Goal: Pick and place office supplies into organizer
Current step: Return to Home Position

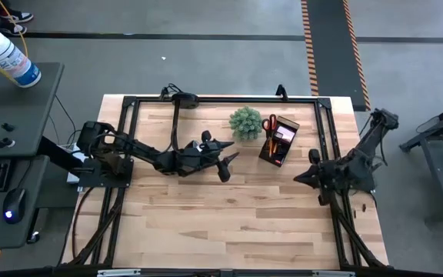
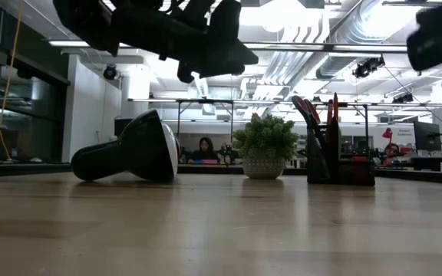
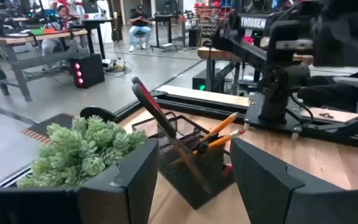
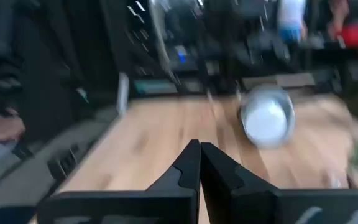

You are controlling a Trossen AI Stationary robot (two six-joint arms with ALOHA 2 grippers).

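Left gripper [image 1: 228, 165] partly open, empty, hovering near organizer [image 3: 194, 177]. Right gripper [image 1: 304, 174] fingertips pressed together, nothing held. Red-handled scissors [image 1: 270, 125] and orange pencils [image 3: 219, 134] stand in organizer.

We see a small green spiky plant [image 1: 245, 123] in a pale patterned pot near the far edge of the light wooden plank tabletop [image 1: 229, 223]. A black desk lamp with a round white face [image 2: 129, 149] lies on its side left of the plant. A white bottle with a blue label [image 1: 6, 58] lies on a separate dark tabletop [image 1: 29, 100] at the left.
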